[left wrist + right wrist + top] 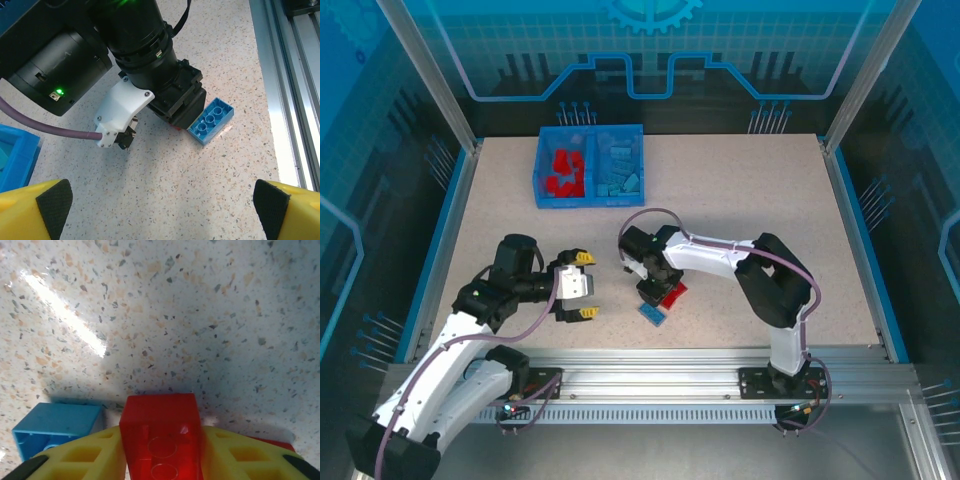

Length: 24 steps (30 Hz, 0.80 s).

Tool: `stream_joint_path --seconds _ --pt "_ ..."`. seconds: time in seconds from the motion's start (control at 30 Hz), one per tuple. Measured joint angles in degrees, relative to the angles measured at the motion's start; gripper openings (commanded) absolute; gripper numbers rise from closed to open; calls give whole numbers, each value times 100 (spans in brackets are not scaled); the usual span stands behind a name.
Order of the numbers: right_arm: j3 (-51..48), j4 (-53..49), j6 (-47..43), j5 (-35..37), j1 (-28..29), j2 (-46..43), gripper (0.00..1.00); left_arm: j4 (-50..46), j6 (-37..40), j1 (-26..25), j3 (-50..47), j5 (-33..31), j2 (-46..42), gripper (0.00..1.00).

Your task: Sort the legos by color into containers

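Observation:
My right gripper (pixel 161 440) is closing on a red lego (pixel 160 425), which sits between the yellow fingers (pixel 95 455) low over the table. A light blue lego (pixel 55 426) lies just to its left, and a sliver of another red lego (pixel 272 442) shows to its right. From above, the right gripper (pixel 655 288) stands over a red lego (pixel 674 294) and the blue lego (pixel 653 314). My left gripper (pixel 582 286) is open with nothing in it, a little left of them. The containers (pixel 590 200) at the back hold red legos (pixel 563 172) on the left and blue legos (pixel 620 170) on the right.
In the left wrist view the right arm's black wrist (pixel 150 60) and its purple cable (pixel 45 127) stand close ahead, beside the blue lego (pixel 211 120). An aluminium rail (pixel 660 380) runs along the near table edge. Posts and blue walls enclose the table.

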Motion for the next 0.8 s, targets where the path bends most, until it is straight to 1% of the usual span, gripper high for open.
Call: stream_joint_path --seconds 0.2,0.37,0.53,0.67,0.73,0.8 --pt "98 -39 -24 293 -72 17 25 2 42 0 -7 11 33 99" --pt "245 -33 44 308 -227 -48 25 133 28 0 -85 4 9 99" --pt "741 118 260 146 -428 -492 26 446 -271 2 -245 -83 -315 99" --pt "1530 575 457 105 -490 -667 28 811 -903 83 -262 -398 -551 99" --pt "1985 798 562 114 -490 -573 28 1014 -1362 243 -262 -529 -603 99" --pt "2625 1062 693 118 -501 -282 28 1239 -1956 490 -260 -645 -610 99"
